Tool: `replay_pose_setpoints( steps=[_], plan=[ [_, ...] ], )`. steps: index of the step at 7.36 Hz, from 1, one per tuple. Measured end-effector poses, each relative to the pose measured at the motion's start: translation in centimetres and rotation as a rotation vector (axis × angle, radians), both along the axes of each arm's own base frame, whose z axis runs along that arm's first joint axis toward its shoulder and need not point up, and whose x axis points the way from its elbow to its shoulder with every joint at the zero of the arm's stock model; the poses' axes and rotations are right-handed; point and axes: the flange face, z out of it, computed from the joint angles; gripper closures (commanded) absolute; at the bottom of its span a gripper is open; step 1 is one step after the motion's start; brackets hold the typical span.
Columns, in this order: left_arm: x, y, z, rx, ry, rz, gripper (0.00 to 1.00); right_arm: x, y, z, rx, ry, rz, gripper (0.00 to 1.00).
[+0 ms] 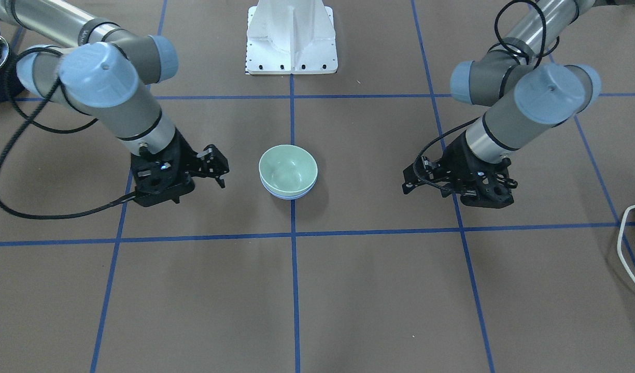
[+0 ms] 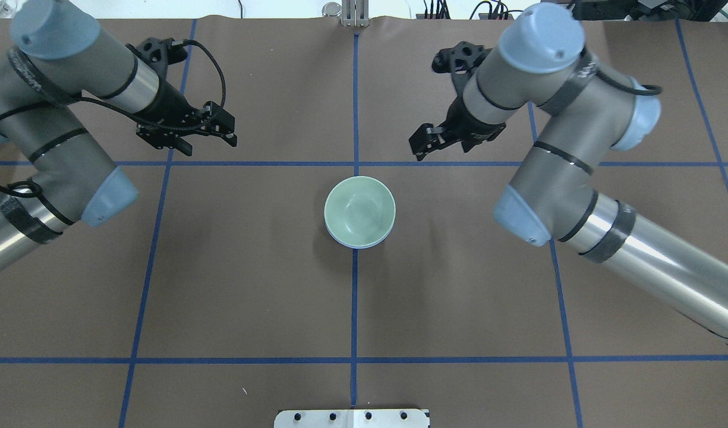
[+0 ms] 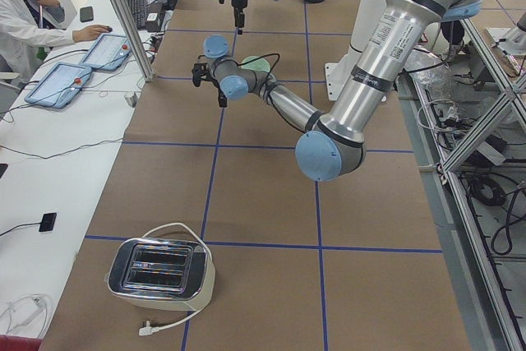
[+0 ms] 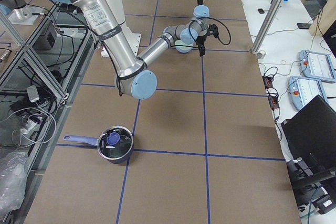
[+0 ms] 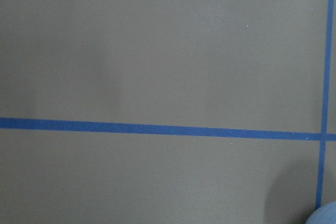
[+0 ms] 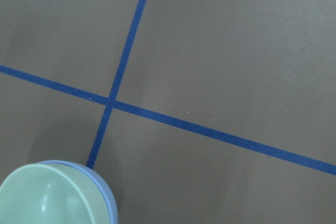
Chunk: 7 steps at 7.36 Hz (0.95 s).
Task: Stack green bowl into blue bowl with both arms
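Overhead exterior view, starting at the left edge: left arm reaching in over the brown table, wrist angled toward the middle. Next, left gripper, fingers spread with nothing between them, hanging above bare table on the far side of the crosswise tape, well apart from the bowls. At the centre, green bowl upright and nested inside blue bowl, only a thin periwinkle rim showing under the mint one. Stack sitting on the middle blue tape line, on the robot's side of the crossing. Further right, right gripper, fingers likewise spread and empty, pointed toward the stack yet clear of it. At far right, right arm bent at the elbow and running off the lower corner. In the right wrist-mounted view, stacked bowls in the lower left corner beside a tape crossing, gripper fingers out of sight. In the left wrist-mounted view, table and tape, plus a pale blue sliver at the bottom right corner, too little to name.
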Motion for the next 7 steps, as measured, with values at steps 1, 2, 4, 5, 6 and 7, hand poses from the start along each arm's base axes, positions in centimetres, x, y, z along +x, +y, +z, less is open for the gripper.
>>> replay_pose_setpoints(
  steps=[1, 2, 4, 5, 6, 7],
  plan=[
    [-3.0, -0.2, 1.5, 0.079, -0.020, 0.015, 0.02, 3.7, -1.3, 1.1, 0.004, 0.009, 0.064, 0.00],
    [-6.2, -0.2, 3.7, 0.146, -0.048, 0.027, 0.02, 6.7, -2.4, 2.7, 0.007, 0.036, 0.130, 0.00],
    [-11.7, 0.3, 8.1, 0.201, -0.079, 0.062, 0.02, 12.5, -3.6, 7.4, -0.024, 0.095, 0.215, 0.00],
    [-14.2, 0.5, 10.1, 0.190, -0.095, 0.082, 0.01, 14.9, -3.6, 9.9, -0.031, 0.128, 0.218, 0.00],
    [-16.8, 1.3, 12.9, 0.173, -0.130, 0.113, 0.01, 17.4, -3.5, 12.9, -0.019, 0.171, 0.193, 0.00],
    [-19.6, 2.6, 16.5, 0.165, -0.166, 0.146, 0.01, 20.3, -3.4, 15.4, -0.010, 0.210, 0.155, 0.00]
  ],
)
